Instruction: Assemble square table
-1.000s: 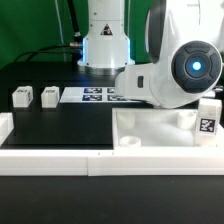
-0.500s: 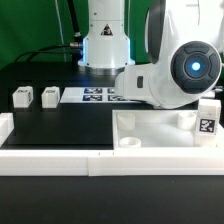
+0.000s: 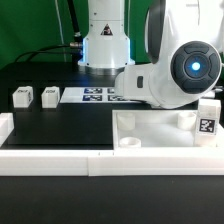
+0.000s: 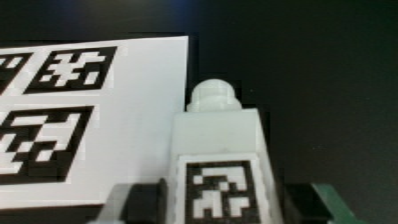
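Observation:
In the wrist view a white leg block point(image 4: 219, 150) with a black tag and a rounded peg end lies between my gripper point(image 4: 222, 203) fingers, which press on both its sides. In the exterior view the gripper is hidden behind the arm's body point(image 3: 175, 70). The square slab point(image 3: 150, 135) with raised ribs lies at the front on the exterior view's right. A tagged leg block point(image 3: 207, 120) stands upright at its right corner. Two more leg blocks point(image 3: 22, 96) point(image 3: 49, 95) lie at the back left.
The marker board point(image 3: 95, 95) lies at the back by the robot base and also shows in the wrist view point(image 4: 89, 110), beside the held leg. The long low white border wall point(image 3: 90, 160) runs along the front. The table is black.

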Controlling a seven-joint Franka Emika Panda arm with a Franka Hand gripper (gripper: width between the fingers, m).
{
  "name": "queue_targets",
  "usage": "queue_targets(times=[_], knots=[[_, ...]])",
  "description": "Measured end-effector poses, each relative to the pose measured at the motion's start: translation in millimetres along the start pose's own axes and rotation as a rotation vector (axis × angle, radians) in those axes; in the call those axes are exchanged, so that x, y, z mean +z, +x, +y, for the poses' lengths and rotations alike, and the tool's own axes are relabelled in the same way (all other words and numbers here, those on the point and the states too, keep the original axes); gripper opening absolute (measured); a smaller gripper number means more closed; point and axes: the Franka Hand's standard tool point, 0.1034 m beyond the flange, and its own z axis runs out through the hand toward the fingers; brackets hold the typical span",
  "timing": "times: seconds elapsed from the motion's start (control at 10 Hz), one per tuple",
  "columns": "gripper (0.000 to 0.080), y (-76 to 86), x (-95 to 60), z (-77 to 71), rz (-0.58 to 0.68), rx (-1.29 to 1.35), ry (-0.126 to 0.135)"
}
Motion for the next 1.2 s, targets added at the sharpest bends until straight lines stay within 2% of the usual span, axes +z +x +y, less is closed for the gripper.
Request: queue_targets(times=[0.4, 0.6, 0.7, 0.9, 1.0, 1.2], knots=[[0.029, -1.9, -3.3, 3.7, -0.003, 0.0, 0.009], [0.0291, -29.5, -36.3, 11.6, 0.042, -0.025, 0.041], [0.0291, -44.6, -48.0, 15.6, 0.054, -0.029, 0.059], [0.0291, -60.9, -71.3, 21.3, 0.151, -0.043, 0.079], [0.0291, -62.8, -79.7, 25.0, 0.245, -0.056, 0.071], [0.0291, -57.6, -82.1, 23.9, 0.38, -0.054, 0.082]])
